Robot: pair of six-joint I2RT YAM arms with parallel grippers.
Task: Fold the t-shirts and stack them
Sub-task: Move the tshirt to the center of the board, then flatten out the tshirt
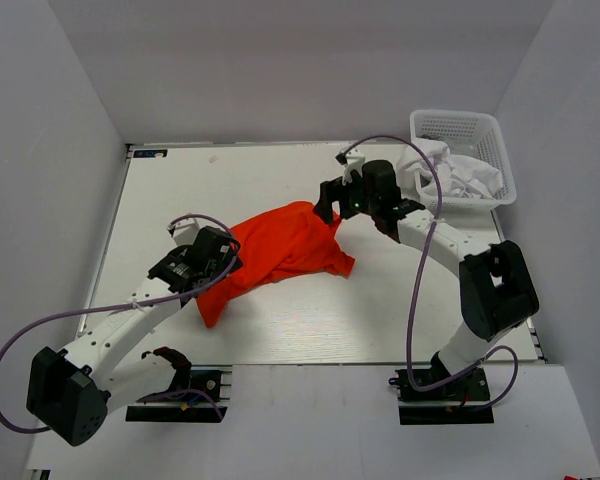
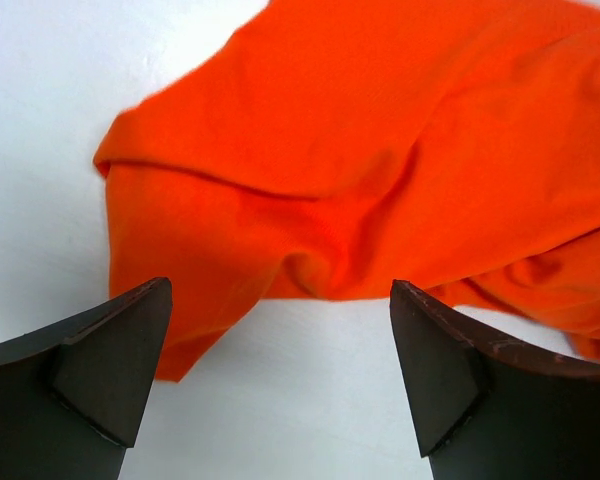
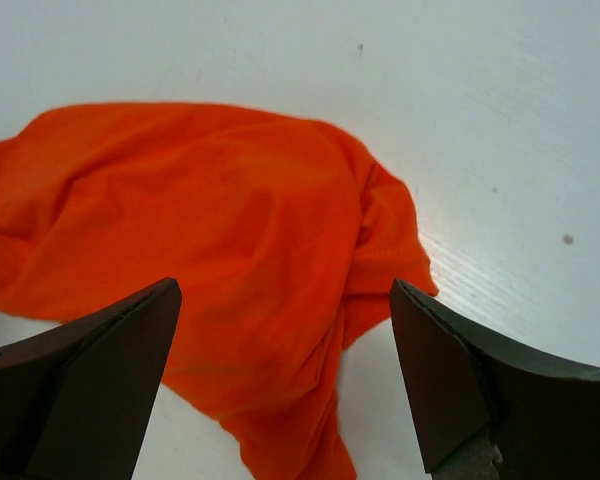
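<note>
Jaws spread wide on both arms, nothing held. Left gripper poised over lower-left end of crumpled orange-red t-shirt; right gripper over its upper-right end. Shirt lies mid-table, bunched and creased. White t-shirts heaped in lattice basket at far-right corner. White table, plain grey walls on 3 sides.

Left pincer spread wide at the near-left end of the orange t-shirt, right pincer gaping over its far-right end, both arms angled inward
</note>
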